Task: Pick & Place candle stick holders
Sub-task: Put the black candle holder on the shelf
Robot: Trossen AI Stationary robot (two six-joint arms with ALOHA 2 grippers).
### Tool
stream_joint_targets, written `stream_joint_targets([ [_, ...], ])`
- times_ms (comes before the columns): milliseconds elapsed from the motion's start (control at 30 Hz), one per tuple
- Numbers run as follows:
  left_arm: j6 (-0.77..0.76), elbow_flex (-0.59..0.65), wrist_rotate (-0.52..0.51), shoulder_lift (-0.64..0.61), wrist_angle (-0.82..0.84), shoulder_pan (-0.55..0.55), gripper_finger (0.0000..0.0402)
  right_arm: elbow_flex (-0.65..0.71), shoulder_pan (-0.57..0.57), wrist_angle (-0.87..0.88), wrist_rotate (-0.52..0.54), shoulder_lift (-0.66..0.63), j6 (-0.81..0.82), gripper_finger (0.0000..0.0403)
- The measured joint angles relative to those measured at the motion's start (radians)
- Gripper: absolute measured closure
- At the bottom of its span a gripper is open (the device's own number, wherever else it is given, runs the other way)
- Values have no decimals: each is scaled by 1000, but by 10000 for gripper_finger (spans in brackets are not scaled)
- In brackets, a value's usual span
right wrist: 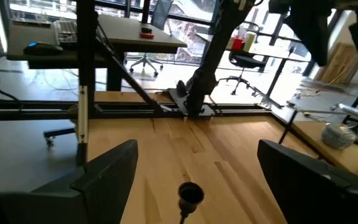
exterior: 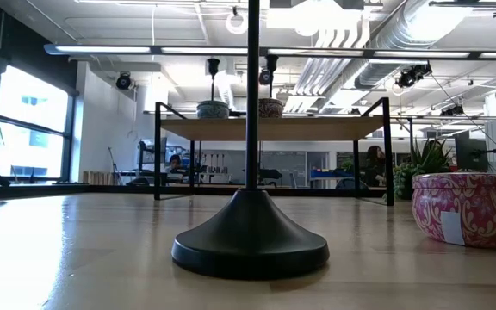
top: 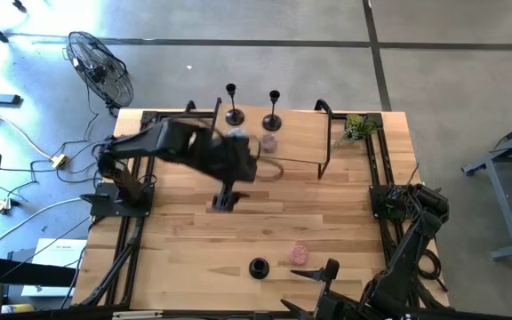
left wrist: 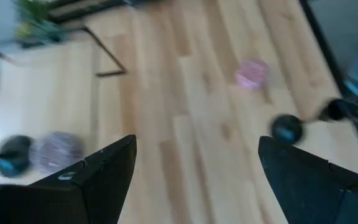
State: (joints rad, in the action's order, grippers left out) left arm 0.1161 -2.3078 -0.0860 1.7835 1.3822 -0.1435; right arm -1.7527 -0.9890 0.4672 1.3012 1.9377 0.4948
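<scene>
Two black candle stick holders (top: 232, 108) (top: 274, 112) stand upright on their round bases on a small wooden shelf (top: 296, 133) at the table's far side. The third holder (top: 258, 267) stands on its flared base (exterior: 250, 241) near the table's front edge; its cup also shows in the right wrist view (right wrist: 190, 194). My left gripper (top: 223, 203) is open and empty above the table's middle. My right gripper (top: 320, 271) is open and empty just right of the third holder, its fingers pointing toward it.
A pink patterned tin (top: 299, 255) sits just right of the front holder. Two small patterned tins (top: 238, 136) (top: 268, 140) stand on the shelf by the holders. A green plant (top: 358, 127) is at the far right corner. Bare wood lies between shelf and front holder.
</scene>
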Motion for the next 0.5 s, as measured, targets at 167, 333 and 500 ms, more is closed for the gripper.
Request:
stream_joint_targets([
  [167,-87,0,35,0,41,-130,71,0,0,42,-107,0,121,75],
  [333,-129,0,51,10,18,-260,71,0,-1,191,-176,23,360,75],
  [500,-180,0,3,26,17,-386,71,2,-1,305,-258,80,589,75],
])
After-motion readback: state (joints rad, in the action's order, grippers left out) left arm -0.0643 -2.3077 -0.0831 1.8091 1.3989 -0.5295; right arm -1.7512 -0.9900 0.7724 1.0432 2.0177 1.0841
